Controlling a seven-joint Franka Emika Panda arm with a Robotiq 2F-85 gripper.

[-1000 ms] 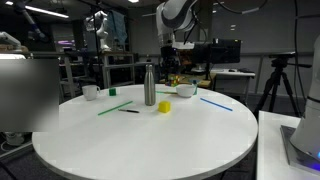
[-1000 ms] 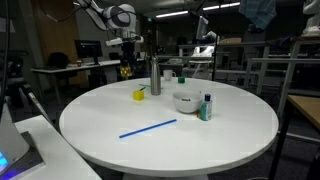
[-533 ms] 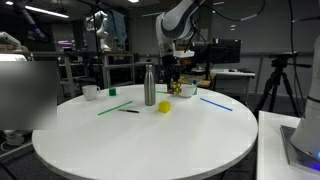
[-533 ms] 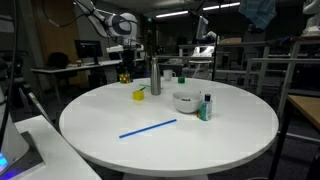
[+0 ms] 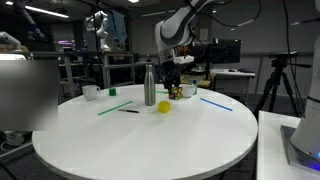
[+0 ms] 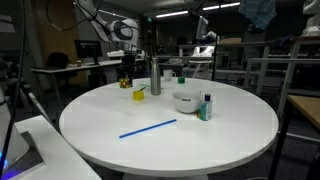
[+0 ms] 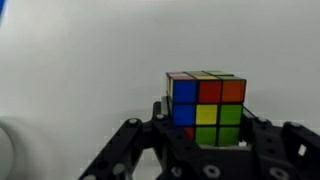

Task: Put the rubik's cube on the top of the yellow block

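My gripper (image 7: 205, 128) is shut on the rubik's cube (image 7: 205, 103), whose blue, orange, yellow and green tiles face the wrist camera. In both exterior views the gripper (image 5: 172, 82) (image 6: 125, 74) holds the cube (image 5: 174, 91) (image 6: 125, 82) a little above the round white table. The plain yellow block (image 5: 164, 107) (image 6: 139, 95) sits on the table beside the steel bottle (image 5: 150, 85) (image 6: 155, 77). The cube is off to one side of the block and apart from it. The block does not show in the wrist view.
A white bowl (image 5: 186, 91) (image 6: 185, 101) stands near the bottle. A white cup (image 5: 90, 92), a small green block (image 5: 112, 91), a green straw (image 5: 113, 107), a black pen (image 5: 130, 111), a blue straw (image 6: 148, 128) and a small bottle (image 6: 207, 107) lie around the table.
The arm has come down toward the table with the cube still held in the gripper. The block and bottle have not moved.
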